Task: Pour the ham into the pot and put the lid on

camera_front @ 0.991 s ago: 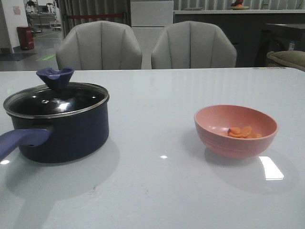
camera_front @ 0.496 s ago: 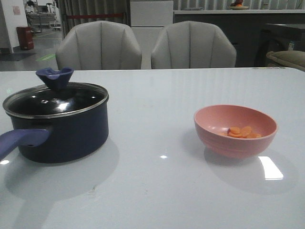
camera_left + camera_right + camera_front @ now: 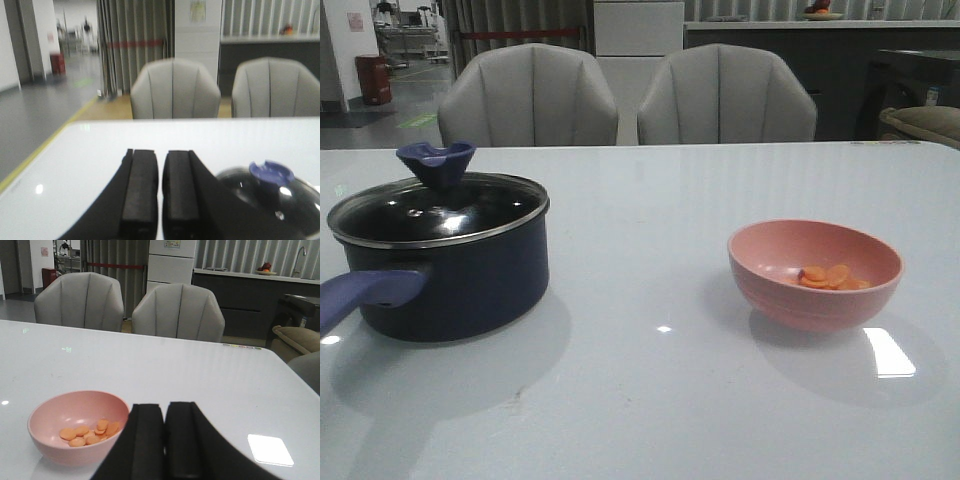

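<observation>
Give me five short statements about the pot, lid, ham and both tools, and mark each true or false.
1. The lid sits on the pot. True.
2. The ham is already in the pot. False: the slices lie in the pink bowl.
3. The left tool holds the lid's knob. False: its fingers are nearly together on nothing, with the knob off to the side.
4. The right tool grips nothing. True.
5. The pot's handle points toward the bowl. False: it points away, toward the table's near left side.
</observation>
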Controlling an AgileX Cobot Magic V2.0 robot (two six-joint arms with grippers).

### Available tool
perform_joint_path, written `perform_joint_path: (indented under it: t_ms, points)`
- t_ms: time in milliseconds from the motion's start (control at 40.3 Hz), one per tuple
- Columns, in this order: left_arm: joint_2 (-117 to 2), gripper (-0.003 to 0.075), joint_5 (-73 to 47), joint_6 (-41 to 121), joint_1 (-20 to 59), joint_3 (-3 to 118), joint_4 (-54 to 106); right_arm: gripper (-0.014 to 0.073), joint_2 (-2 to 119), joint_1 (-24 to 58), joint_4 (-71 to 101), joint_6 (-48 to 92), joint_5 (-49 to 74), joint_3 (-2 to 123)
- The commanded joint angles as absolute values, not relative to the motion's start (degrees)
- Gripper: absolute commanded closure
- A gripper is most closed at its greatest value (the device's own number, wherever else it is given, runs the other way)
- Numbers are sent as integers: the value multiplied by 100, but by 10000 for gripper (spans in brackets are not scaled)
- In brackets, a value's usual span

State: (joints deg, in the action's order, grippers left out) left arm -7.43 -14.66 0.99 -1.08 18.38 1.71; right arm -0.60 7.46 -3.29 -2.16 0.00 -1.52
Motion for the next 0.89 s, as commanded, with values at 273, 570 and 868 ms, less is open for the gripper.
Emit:
perform_joint_path:
  t_ms: [273, 570, 868]
  points:
    - [-1774, 590, -1951, 47, -101, 2466, 676, 456, -173, 712, -384, -185, -514, -123]
    - [-2004, 412, -1887, 47, -101, 2466, 471, 456, -173, 712, -384, -185, -514, -123]
    - [-2158, 94, -2051, 47, 47, 2563, 471, 456, -173, 712, -384, -185, -514, -123]
